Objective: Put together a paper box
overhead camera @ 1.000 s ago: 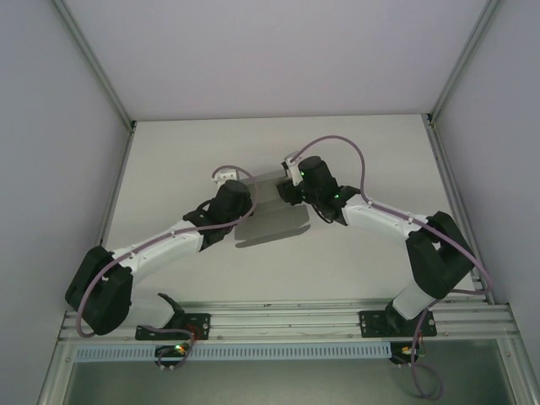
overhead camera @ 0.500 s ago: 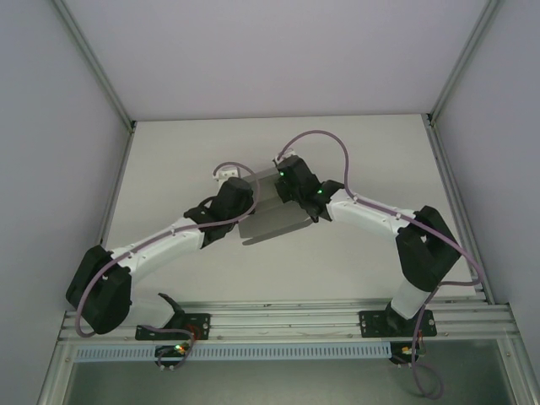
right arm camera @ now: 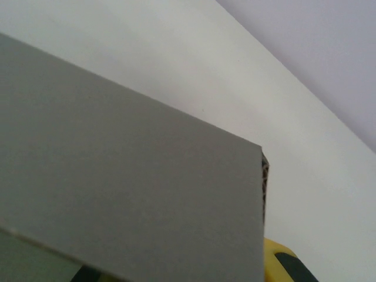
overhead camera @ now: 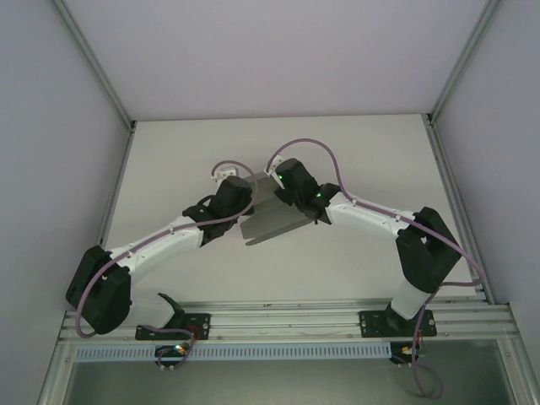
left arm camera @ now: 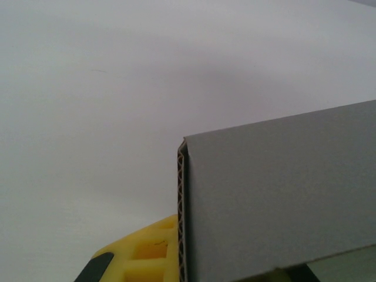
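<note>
Left tool [overhead camera: 246,209] clamped on paper box [overhead camera: 274,223] edge; right tool [overhead camera: 281,196] at opposite edge, grip unclear.

Left arm [overhead camera: 160,245]: the shoulder block sits at the near left. The white link reaches forward and inward, ending at a dark wrist near the table's middle.

Right arm [overhead camera: 371,218]: the shoulder block sits at the near right. The link reaches forward and inward in a mirrored pose, with its wrist just beside the left wrist.

Left gripper [overhead camera: 247,203]: closed on the left edge of the paper box [overhead camera: 274,221]. One yellow finger [left arm camera: 147,258] lies against the panel.

Right gripper [overhead camera: 278,197]: closed on the opposite edge. One yellow finger [right arm camera: 282,261] shows behind the panel.
</note>
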Tool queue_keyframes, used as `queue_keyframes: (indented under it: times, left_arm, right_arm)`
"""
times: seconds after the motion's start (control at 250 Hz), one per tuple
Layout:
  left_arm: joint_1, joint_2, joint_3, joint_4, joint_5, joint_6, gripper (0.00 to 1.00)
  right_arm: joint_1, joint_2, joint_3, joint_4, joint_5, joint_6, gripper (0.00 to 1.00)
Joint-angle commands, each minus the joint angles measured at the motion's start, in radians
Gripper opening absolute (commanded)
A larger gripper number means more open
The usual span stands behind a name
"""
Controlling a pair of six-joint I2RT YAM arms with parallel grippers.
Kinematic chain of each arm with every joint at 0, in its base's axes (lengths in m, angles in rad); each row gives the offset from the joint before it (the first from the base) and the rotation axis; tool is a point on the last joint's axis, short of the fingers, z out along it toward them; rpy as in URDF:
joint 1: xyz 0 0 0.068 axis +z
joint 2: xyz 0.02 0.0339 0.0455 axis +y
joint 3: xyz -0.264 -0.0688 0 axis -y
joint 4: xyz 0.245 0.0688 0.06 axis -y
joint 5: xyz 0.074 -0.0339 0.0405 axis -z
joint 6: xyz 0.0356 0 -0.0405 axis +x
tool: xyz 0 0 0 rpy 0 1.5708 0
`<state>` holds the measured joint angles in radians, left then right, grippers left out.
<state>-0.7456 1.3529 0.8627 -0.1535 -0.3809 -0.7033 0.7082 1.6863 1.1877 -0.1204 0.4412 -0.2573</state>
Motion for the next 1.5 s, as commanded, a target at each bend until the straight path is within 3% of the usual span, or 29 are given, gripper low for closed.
queue_keyframes:
  times: [0.0, 0.064, 0.136, 0.24, 0.311, 0.403, 0.571, 0.655, 0.759, 0.847, 0.998, 1.246, 1.39, 1.497]
  left_arm:
    - [0.039, -0.043, 0.021, -0.12, -0.167, 0.033, 0.0]
    - [0.027, -0.032, 0.024, -0.116, -0.173, 0.015, 0.0]
    - [0.007, -0.018, 0.028, -0.117, -0.207, -0.011, 0.0]
    - [-0.021, -0.009, 0.056, -0.148, -0.253, -0.028, 0.0]
    - [-0.04, -0.011, 0.067, -0.155, -0.258, -0.039, 0.0]
    - [-0.053, -0.016, 0.059, -0.13, -0.249, -0.037, 0.0]
    - [-0.055, -0.029, 0.046, -0.115, -0.229, -0.044, 0.0]
    - [-0.056, -0.039, 0.033, -0.084, -0.214, -0.035, 0.0]
    - [-0.055, -0.037, 0.022, -0.048, -0.191, -0.007, 0.0]
    - [-0.054, -0.037, 0.018, -0.031, -0.184, 0.009, 0.0]
    - [-0.056, -0.044, -0.006, 0.018, -0.155, 0.024, 0.0]
    - [-0.053, -0.044, -0.022, 0.045, -0.13, 0.043, 0.0]
    - [-0.045, -0.045, -0.021, 0.054, -0.104, 0.051, 0.0]
    - [-0.041, -0.041, -0.021, 0.058, -0.093, 0.05, 0.0]
  right_arm:
    - [-0.102, 0.059, -0.021, -0.268, 0.364, -0.161, 0.01]
    - [-0.108, 0.101, 0.067, -0.341, 0.511, 0.093, 0.03]
    - [-0.118, 0.162, 0.227, -0.646, 0.621, 0.548, 0.05]
    - [-0.129, 0.244, 0.407, -1.015, 0.7, 1.064, 0.08]
    - [-0.136, 0.276, 0.465, -1.084, 0.682, 1.187, 0.08]
    - [-0.138, 0.267, 0.444, -0.934, 0.601, 1.071, 0.08]
    - [-0.144, 0.14, 0.235, -0.542, 0.511, 0.885, 0.09]
    - [-0.143, 0.061, 0.107, -0.284, 0.466, 0.722, 0.21]
    - [-0.144, -0.056, -0.061, 0.03, 0.226, 0.517, 0.22]
    - [-0.149, -0.146, -0.178, 0.208, -0.047, 0.403, 0.31]
    - [-0.156, -0.223, -0.22, 0.206, -0.318, 0.366, 0.36]
    - [-0.156, -0.284, -0.251, 0.189, -0.406, 0.393, 0.78]
    - [-0.156, -0.371, -0.285, 0.195, -0.425, 0.405, 0.89]
    - [-0.156, -0.408, -0.324, 0.22, -0.427, 0.409, 0.89]
